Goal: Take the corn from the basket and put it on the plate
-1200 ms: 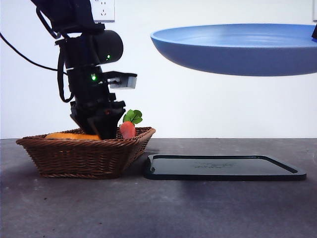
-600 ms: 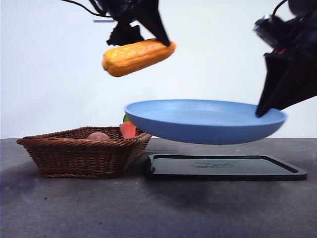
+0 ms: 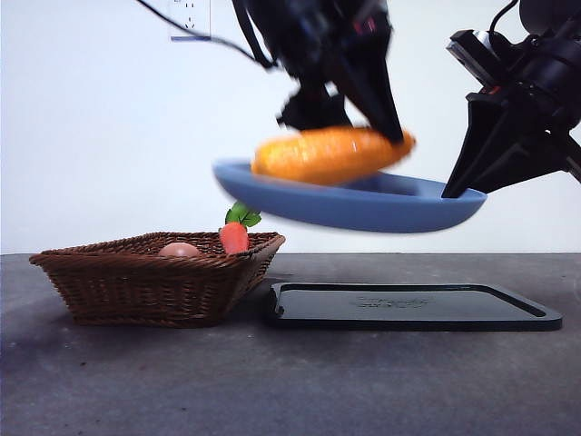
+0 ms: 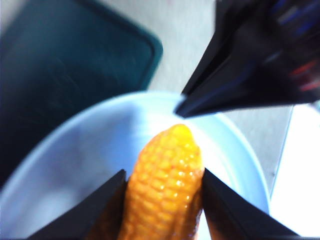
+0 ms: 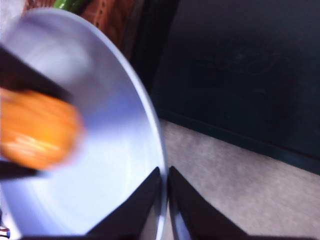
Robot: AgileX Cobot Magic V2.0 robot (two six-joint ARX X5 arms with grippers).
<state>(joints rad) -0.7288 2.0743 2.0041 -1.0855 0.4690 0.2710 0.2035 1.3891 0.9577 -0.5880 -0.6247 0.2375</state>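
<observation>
— Holding the corn (image 3: 329, 154) clamped in my left claw (image 4: 162, 200) just above the plate (image 3: 363, 207); right claw (image 5: 164, 200) pinches its rim, airborne.

— Risk?

— Plate tilts; released corn could roll off.

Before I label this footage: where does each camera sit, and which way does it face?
Front: low at table height, looking level; both arms above the basket.
Left wrist: looks down its jaws at the corn; right gripper's tip intrudes.
Right wrist: looks down its jaws at the plate rim.
All share corn and plate.
</observation>
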